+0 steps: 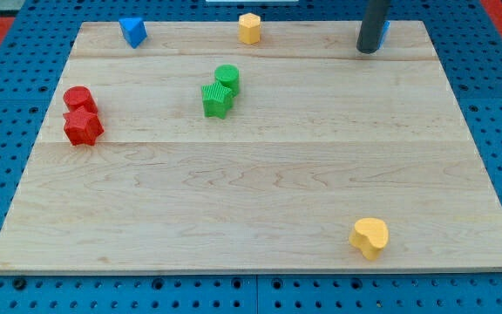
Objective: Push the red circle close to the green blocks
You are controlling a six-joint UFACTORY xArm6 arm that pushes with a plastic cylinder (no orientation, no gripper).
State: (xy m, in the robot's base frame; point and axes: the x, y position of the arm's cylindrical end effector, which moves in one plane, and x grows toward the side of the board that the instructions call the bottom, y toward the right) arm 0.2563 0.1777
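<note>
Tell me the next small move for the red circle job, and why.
Probably sweep my tip across to the view's left, beyond the red circle. It now stands at the top right edge, far from the red circle, which touches the red star. The green blocks lie to the circle's right, so the push should start from its left.

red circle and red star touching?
Touching. The camera view shows the red circle pressed against the red star just below it, no board visible between them. My tip is far off at the view's top right.
</note>
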